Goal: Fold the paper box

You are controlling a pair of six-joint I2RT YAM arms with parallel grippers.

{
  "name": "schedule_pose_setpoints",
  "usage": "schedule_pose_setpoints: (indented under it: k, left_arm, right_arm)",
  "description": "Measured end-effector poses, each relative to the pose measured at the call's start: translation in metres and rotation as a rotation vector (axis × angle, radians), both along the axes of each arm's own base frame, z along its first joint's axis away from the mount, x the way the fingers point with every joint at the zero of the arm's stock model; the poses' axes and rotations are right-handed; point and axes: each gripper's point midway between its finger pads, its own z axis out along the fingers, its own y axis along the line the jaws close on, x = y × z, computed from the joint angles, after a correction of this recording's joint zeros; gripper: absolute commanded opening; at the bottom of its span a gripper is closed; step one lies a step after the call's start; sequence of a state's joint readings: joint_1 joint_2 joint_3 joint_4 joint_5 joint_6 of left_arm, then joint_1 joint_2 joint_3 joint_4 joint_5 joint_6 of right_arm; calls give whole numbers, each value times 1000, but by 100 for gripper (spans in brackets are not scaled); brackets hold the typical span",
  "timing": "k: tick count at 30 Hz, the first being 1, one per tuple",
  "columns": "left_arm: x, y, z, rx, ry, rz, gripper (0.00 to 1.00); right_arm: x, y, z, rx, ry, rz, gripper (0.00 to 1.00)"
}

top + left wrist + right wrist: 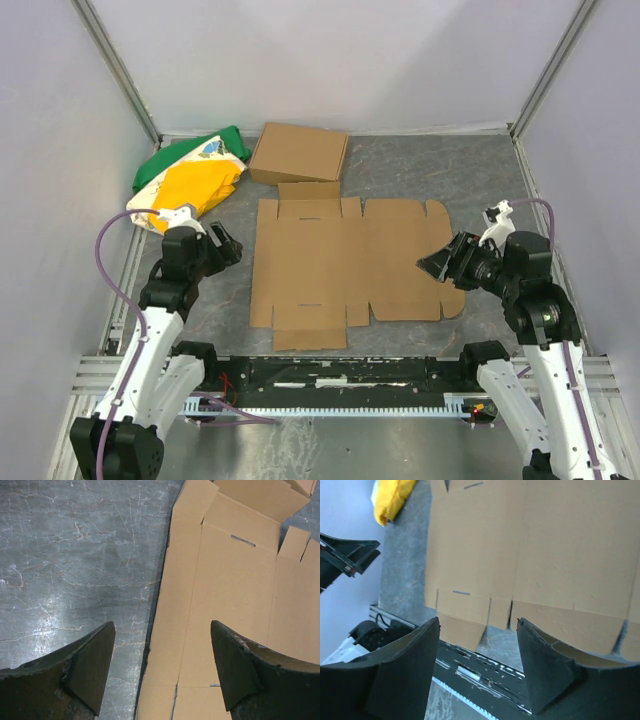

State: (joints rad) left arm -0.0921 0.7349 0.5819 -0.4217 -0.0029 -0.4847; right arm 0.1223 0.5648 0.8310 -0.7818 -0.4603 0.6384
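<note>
**Rail (330, 385), two pincers, one flat paper box (350, 265)**

Item 1. Rail: dark strip with a toothed edge along the near side of the counter (440, 170), between the two arm bases.

Item 2. Left pincer (222, 245): fingers wide apart, gripping nothing. It sits at the left edge of the paper box. In its wrist view (162, 625) one finger (85, 665) hangs over bare grey counter and the other (240, 670) over cardboard, so the edge runs between them.

Item 3. Right pincer (437, 265): fingers apart, gripping nothing. It sits above the right end of the paper box, near the rounded tabs. Its wrist view (479, 620) shows the near flaps and the rail between the fingers. There is no contact with the cardboard.

Item 4. Paper box: plain brown die-cut sheet, unfolded, lying flat at mid-counter between the two pincers. Flaps, slots and crease lines are visible (235, 590) (520, 545).

Item 5. Closed box (298, 153): brown cardboard, at the far side, just beside the far flap of the paper box.

Item 6. Bag (190, 175): green, yellow and white, at the far left, beside the closed box.
</note>
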Motion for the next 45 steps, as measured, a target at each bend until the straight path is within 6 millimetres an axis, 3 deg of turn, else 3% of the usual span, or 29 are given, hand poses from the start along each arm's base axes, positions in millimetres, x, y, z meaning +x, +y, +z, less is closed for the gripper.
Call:
schedule_pose_setpoints:
  k: [1,4,11,16,24,27,31,33,45]
  left_arm:
    - [0,-1,-2,-2,8,-4,87]
    - [0,-2,-7,-5,32,-11,100]
    - [14,-13,-12,-85,39,0,99]
    - [26,-23,-29,-119,96,-23,100]
    - [59,-55,-40,-27,190,-129,100]
    - [61,-65,-57,9,242,-166,100]
    - [54,-65,-94,90,355,-177,100]
    - [50,-61,-102,118,384,-171,100]
    - [57,-63,-109,121,377,-181,99]
  right_arm:
    - [0,-1,-1,-13,5,3,79]
    - [-3,-6,-9,-61,35,2,82]
    - [-6,-19,-38,-152,160,-28,77]
    - [-10,-19,-56,-173,255,-5,77]
    - [-24,-19,-47,-164,194,11,78]
    - [-24,-18,-49,-167,201,18,78]
    - [-24,-18,-52,-176,210,28,78]
    - [-24,-19,-52,-179,209,31,78]
    - [-24,-18,-52,-184,205,48,78]
